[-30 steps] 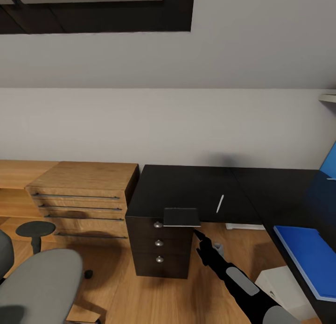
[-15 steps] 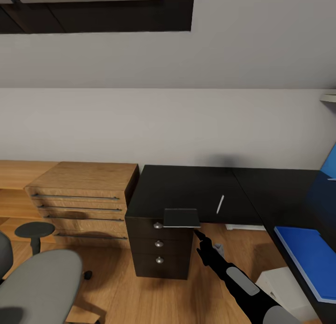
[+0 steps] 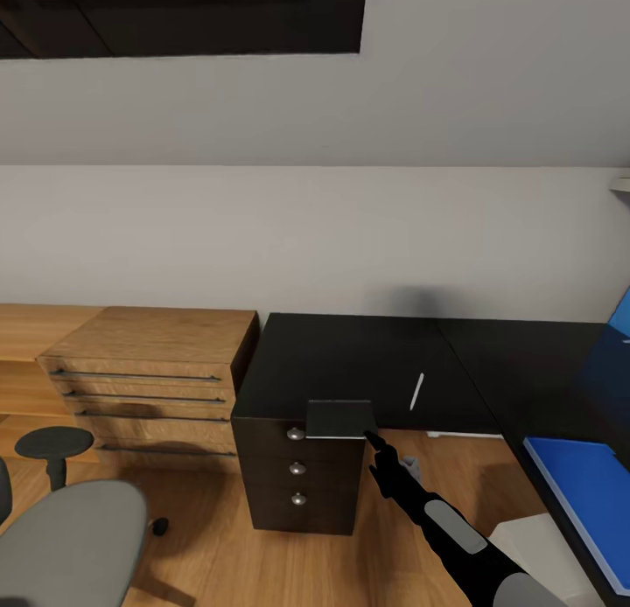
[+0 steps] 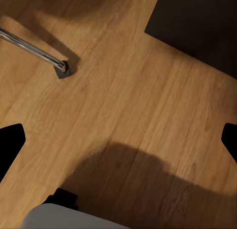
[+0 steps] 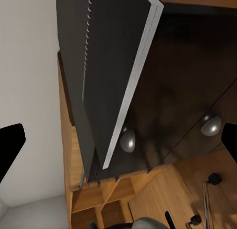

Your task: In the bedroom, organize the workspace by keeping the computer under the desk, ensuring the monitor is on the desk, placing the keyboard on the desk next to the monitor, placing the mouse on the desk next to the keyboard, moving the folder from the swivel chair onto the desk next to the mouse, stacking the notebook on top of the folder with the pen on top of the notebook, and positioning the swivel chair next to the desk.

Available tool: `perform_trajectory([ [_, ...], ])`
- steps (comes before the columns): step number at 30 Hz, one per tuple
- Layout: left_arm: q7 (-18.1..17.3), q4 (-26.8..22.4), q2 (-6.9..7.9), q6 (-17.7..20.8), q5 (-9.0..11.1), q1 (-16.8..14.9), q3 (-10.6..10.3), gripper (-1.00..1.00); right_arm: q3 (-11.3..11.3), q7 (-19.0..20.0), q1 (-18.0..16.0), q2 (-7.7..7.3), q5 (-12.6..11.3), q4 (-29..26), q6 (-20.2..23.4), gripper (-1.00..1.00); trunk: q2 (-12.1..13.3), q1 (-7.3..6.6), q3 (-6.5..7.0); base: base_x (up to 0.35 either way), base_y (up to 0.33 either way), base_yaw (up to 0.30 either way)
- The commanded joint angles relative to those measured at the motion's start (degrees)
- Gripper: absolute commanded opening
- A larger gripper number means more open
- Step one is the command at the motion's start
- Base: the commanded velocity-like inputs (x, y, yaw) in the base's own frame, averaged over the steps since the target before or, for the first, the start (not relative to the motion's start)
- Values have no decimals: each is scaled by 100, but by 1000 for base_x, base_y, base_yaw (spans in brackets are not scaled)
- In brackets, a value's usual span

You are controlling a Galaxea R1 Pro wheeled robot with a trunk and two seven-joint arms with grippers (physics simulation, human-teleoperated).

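The grey notebook (image 3: 339,417) lies on the black desk (image 3: 350,358), overhanging its front edge above the drawers. My right gripper (image 3: 374,441) sits just below the notebook's near right corner, open. In the right wrist view its dark fingertips (image 5: 11,146) stand wide apart with the notebook (image 5: 111,66) in front of them. The pale pen (image 3: 416,391) lies on the desk right of the notebook. The blue folder (image 3: 584,493) rests on the desk's right wing. The grey swivel chair (image 3: 70,541) stands at lower left. My left gripper (image 4: 118,145) hangs open over the wooden floor.
A wooden drawer chest (image 3: 149,371) adjoins the desk's left end. The black drawer unit (image 3: 297,480) has three round knobs. A pale box (image 3: 538,537) sits on the floor under the right wing. A chrome chair leg (image 4: 32,47) crosses the floor.
The whole head view has shifted slightly, so the camera moved. The notebook, pen and folder keep their places relative to each other.
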Motion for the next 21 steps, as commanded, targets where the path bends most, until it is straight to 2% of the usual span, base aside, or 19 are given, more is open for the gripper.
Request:
perform_trajectory([
  [1,-28,-10,-6,-1,46,3,11,100,35,23,-7,-6,-60,3,2,100,-3,1,-5,17,0,0],
  [13,-22,-10,-8,-1,47,3,13,100,35,18,-7,-7,-60,3,2,100,-444,242,-202,5,0,0],
  [21,-22,-10,-8,-1,47,3,13,100,35,17,-7,-7,-60,6,2,100,-444,242,-202,0,0,0],
])
